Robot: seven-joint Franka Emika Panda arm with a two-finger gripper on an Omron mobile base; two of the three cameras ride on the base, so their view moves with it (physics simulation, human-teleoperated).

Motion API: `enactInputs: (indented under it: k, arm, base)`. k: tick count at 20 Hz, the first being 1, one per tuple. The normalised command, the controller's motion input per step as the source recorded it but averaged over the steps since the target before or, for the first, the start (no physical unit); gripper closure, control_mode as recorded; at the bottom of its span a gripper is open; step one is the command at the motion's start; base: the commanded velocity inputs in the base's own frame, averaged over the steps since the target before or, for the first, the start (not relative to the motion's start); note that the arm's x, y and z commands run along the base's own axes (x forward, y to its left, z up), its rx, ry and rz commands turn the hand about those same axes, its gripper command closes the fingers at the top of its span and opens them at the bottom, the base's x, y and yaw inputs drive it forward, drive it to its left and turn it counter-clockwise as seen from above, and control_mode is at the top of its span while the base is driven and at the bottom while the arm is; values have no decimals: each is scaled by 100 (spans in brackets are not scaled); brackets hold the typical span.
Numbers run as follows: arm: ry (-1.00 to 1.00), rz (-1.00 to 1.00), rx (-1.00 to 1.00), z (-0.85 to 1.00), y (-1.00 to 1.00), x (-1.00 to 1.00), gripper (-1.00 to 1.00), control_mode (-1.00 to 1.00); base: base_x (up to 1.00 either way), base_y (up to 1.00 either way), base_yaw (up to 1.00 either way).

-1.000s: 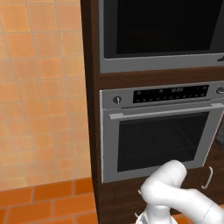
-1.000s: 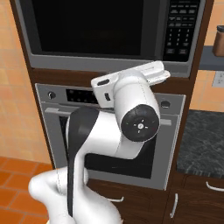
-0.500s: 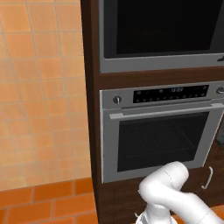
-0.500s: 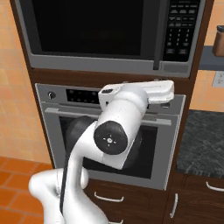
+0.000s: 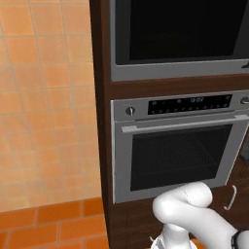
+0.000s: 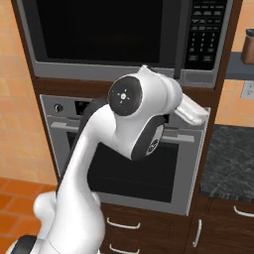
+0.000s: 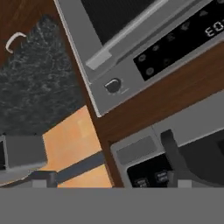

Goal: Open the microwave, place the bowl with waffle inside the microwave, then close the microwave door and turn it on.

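Above the oven (image 6: 129,163), set in dark wood cabinetry, the microwave (image 6: 124,39) has its door (image 6: 99,32) shut flat. Before the oven's upper right corner the arm's wrist hangs; the gripper (image 7: 109,179) has its fingers spread wide, holding nothing, facing the microwave's keypad corner.

The microwave (image 6: 124,39) is a big box set high in dark wood, right above the silver oven. It has a grey frame and a wide black glass front. The microwave door (image 6: 99,30) is shut and flat, and the glass looks dark. On its right side is a black panel with rows of small buttons (image 6: 206,32). In the left base view, its grey bottom edge (image 5: 180,68) shows.
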Motion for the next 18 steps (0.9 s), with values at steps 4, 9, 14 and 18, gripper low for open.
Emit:
enactInputs:
  k: [4, 9, 14, 18]
  arm:
    - [0, -1, 100, -26, -64, 0, -100, -100]
    - [-4, 0, 86, -33, -30, 0, -100, -100]
    - [-54, 0, 35, 4, 8, 0, -100, -100]
    - [-74, 0, 11, 1, 31, -3, -100, -100]
  base:
    - [0, 0, 0]
    - [0, 0, 0]
    - [0, 0, 0]
    - [0, 0, 0]
